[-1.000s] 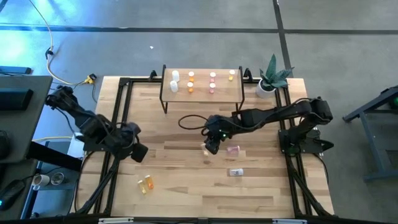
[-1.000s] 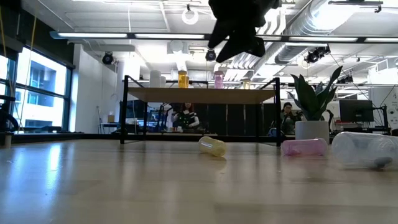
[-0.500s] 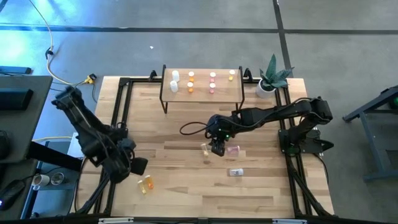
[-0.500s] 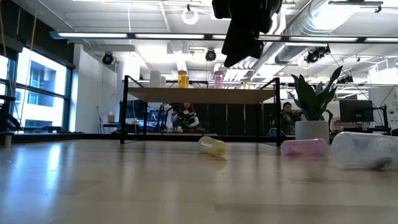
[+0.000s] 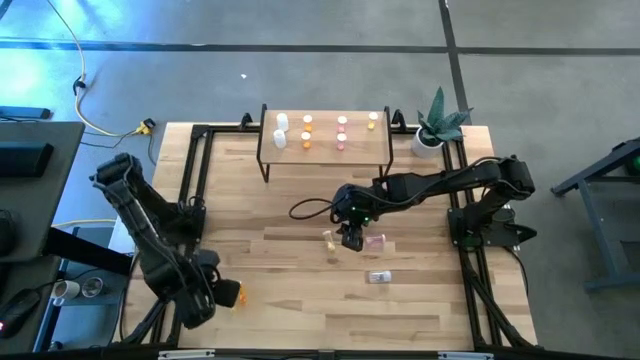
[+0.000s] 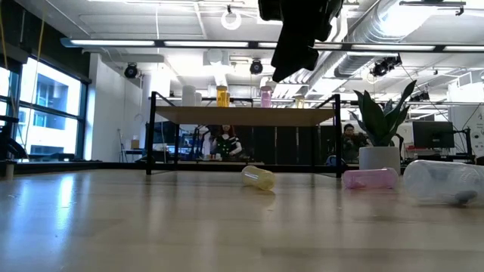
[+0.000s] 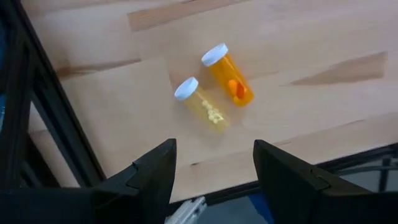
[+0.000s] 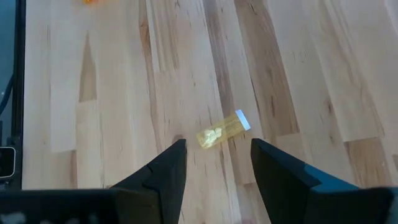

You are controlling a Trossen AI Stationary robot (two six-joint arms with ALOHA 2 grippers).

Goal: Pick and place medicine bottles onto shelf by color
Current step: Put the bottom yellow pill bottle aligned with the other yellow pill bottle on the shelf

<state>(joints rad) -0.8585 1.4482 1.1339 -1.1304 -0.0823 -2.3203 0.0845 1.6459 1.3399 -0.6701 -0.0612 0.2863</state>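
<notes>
The shelf point(image 5: 325, 150) stands at the table's far edge with several white, orange, pink and yellow bottles upright on top. My right gripper point(image 5: 350, 238) hovers open above a yellow bottle point(image 8: 222, 129) lying on its side at mid-table. A pink bottle point(image 5: 376, 240) and a clear bottle point(image 5: 379, 277) lie just to its right. My left gripper point(image 7: 214, 177) is open above an orange bottle point(image 7: 228, 74) and another yellow bottle point(image 7: 202, 104), which lie side by side near the table's near left corner point(image 5: 236, 293).
A potted plant point(image 5: 436, 125) stands at the far right beside the shelf. Black frame rails point(image 5: 185, 200) run along the table's left and right sides. A black cable point(image 5: 305, 205) loops in the air from the right arm's wrist. People sit in the room beyond the shelf.
My left arm has swung toward the table's near edge and now has its gripper over the orange and yellow bottles at the near left. My right gripper has turned a little almost in place, over the mid-table yellow bottle. No bottle has moved.
</notes>
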